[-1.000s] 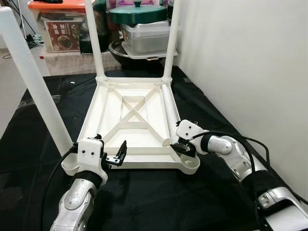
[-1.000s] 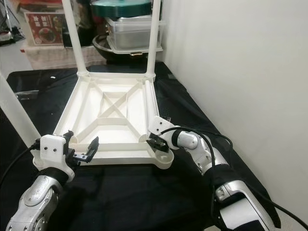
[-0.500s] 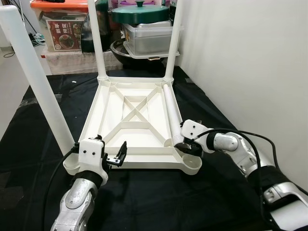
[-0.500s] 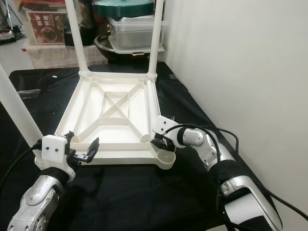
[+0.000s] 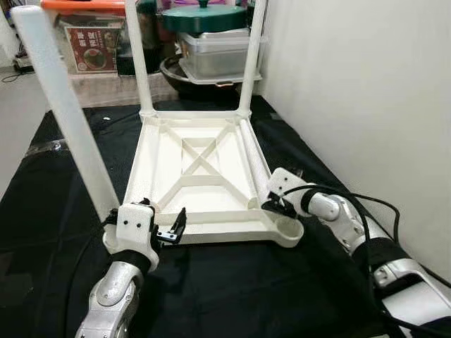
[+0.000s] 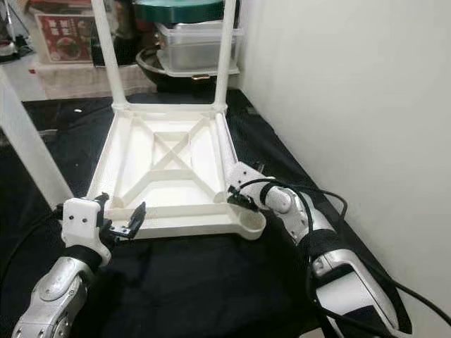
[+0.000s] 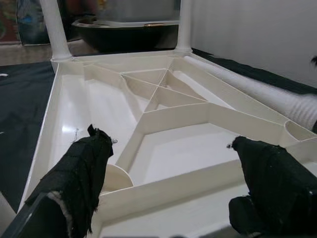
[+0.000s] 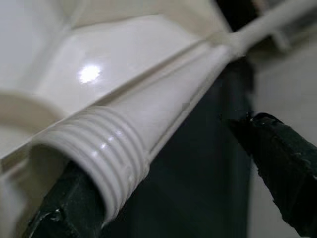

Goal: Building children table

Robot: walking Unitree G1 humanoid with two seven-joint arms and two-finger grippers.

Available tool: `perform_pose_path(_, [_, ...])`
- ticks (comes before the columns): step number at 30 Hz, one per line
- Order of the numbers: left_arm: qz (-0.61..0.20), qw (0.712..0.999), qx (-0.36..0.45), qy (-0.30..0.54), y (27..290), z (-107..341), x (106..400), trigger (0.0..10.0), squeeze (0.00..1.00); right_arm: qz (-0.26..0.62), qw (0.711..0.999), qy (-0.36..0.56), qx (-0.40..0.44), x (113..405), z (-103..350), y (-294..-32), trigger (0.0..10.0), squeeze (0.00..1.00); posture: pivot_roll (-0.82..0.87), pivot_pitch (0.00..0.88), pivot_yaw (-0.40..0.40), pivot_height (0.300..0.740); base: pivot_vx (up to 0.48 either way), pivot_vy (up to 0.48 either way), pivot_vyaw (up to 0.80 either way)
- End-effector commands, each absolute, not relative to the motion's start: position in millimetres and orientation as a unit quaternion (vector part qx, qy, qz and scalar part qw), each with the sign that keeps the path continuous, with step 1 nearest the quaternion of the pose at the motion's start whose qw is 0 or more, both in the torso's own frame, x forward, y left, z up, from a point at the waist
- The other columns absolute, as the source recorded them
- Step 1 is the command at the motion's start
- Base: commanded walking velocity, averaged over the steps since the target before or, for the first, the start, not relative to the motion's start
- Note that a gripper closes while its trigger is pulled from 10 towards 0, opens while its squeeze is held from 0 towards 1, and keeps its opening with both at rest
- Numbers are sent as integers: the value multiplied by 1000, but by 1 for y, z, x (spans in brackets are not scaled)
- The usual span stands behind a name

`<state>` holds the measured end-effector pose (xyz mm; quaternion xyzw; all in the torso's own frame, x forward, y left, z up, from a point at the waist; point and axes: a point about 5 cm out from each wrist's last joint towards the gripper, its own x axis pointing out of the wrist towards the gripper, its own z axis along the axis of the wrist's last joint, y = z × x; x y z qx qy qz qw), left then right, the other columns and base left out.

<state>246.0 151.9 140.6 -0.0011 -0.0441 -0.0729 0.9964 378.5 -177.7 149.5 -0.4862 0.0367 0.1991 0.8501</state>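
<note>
White moulded plastic tabletop (image 5: 197, 176), inverted on a black cloth (image 5: 211, 296), ribbed underside up; judged light, rigid and smooth, hence prone to slide on the cloth when pushed. Three legs stand in corner sockets: near-left leg (image 5: 67, 105), far-left leg (image 5: 137, 56), far-right leg (image 5: 252, 56). Fourth leg (image 5: 252, 158) lies loose along the tabletop's right rim, threaded end (image 8: 106, 148) toward the empty near-right socket (image 5: 287, 230). Being a smooth, stiff tube, this leg is best taken just behind the thread, where ridges give purchase. Right gripper (image 5: 276, 206) has one finger inside the hollow threaded end, the other outside the leg, and is not clamped. Left gripper (image 5: 163, 229) hovers released at the near rim beside the near-left socket, fingers (image 7: 79, 173) apart. Open room: cloth in front of the near rim; a wall (image 5: 366, 91) close on the right and storage boxes (image 5: 211, 49) behind limit swinging the leg upright.
</note>
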Motion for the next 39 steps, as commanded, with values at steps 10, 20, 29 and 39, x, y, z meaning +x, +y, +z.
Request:
perform_pose_path(10, [-72,997,5,-36,153,135,247,10000,0,65,933,-5,-354,378,142,-173,0,0,87,0,-84,740,0,0,0])
perform_pose_path(20, [-64,997,7,-39,153,136,250,10000,0,96,940,12,-328,375,124,-151,0,0,113,0,-114,740,0,0,0])
perform_pose_path(29, [-45,998,11,-32,159,131,247,10000,0,72,947,-30,-313,384,156,-173,0,0,86,0,-95,740,0,0,0])
perform_pose_path(39, [-68,993,-82,-42,152,140,262,10000,0,248,956,-117,-108,352,202,-214,0,0,32,0,-43,740,0,0,0])
